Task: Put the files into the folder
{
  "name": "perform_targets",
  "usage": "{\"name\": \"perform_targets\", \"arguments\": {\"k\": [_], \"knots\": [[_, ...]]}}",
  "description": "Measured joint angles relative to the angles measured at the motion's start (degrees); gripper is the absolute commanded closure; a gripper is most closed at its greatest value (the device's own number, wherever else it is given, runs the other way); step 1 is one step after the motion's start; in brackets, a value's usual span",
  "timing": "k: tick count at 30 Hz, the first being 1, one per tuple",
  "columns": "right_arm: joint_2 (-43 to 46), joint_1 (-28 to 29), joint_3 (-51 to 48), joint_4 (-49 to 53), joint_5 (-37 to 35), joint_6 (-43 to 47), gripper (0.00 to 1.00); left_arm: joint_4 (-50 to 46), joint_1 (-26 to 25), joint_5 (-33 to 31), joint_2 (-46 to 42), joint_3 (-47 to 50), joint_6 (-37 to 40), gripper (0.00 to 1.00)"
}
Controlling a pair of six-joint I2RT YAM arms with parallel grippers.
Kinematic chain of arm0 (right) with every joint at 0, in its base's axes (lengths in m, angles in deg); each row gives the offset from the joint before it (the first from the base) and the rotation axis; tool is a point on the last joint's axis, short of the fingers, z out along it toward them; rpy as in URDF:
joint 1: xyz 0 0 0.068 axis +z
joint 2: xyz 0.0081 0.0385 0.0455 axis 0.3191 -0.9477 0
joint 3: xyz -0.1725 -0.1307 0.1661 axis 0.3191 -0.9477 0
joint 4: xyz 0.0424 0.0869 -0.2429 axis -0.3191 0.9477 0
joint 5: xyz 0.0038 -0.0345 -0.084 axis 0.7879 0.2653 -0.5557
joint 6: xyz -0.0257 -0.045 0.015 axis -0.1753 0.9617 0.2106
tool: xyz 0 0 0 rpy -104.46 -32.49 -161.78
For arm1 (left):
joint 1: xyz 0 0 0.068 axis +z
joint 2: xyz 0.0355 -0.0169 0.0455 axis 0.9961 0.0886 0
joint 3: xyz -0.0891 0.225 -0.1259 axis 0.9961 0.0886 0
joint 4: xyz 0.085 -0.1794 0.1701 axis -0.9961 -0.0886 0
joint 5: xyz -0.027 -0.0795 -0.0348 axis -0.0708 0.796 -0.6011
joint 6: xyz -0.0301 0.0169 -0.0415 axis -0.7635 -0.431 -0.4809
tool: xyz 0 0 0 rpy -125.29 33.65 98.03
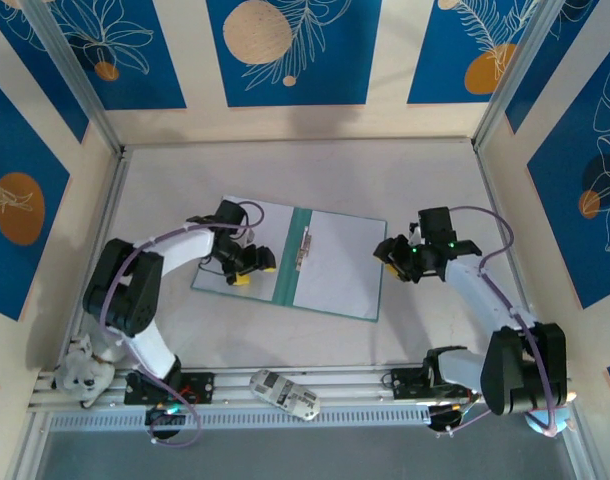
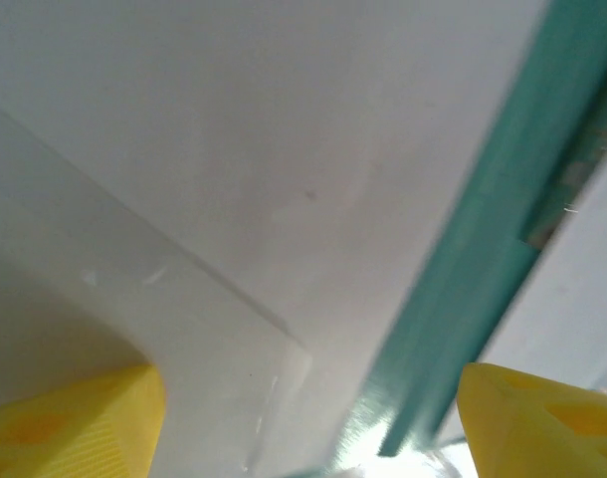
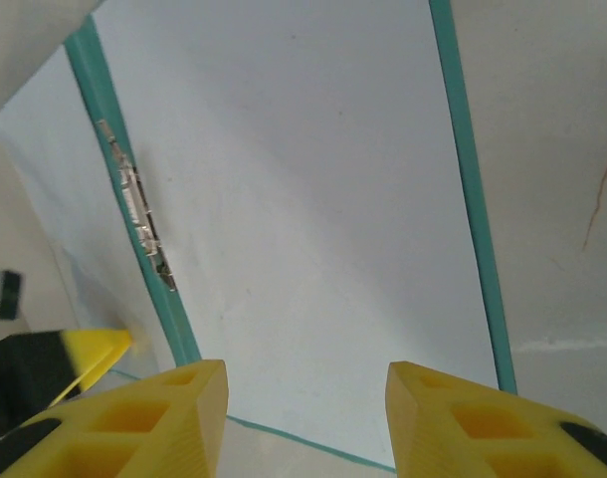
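The folder (image 1: 290, 255) lies open and flat mid-table, its teal spine between the two covers. Both covers are white inside. My left gripper (image 1: 253, 270) hangs low over the left cover beside the spine. In the left wrist view it (image 2: 308, 408) is open, with the white lining (image 2: 284, 149) and the teal strip (image 2: 463, 259) between its fingers. My right gripper (image 1: 390, 255) hovers at the folder's right edge. It (image 3: 303, 398) is open and empty above the right cover (image 3: 303, 199), with the metal clip (image 3: 134, 204) along the spine.
Panelled walls close in the table on three sides. A white soft toy (image 1: 85, 372) and a white handheld device (image 1: 285, 393) sit on the rail at the near edge, the toy left of the left arm's base and the device between the arm bases. Bare tabletop (image 1: 385, 180) lies behind and beside the folder.
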Motion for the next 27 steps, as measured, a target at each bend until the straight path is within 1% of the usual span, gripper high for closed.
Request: {"name": "perform_targets", "arguments": {"k": [8,15,27], "knots": [[3.21,-1.77,0.00,1.95,1.33,-0.02,0.53,1.57,0.20,0.20,-0.35,1.05,-0.13,0.22],[3.21,-2.12,0.00,1.95,2.03,-0.02,0.53,6.54,-0.59,0.09,-3.23,5.18,-2.25,0.23],[3.21,-2.12,-0.13,1.88,2.67,-0.07,0.53,10.43,-6.49,0.13,-6.73,9.55,-7.72,0.22]]}}
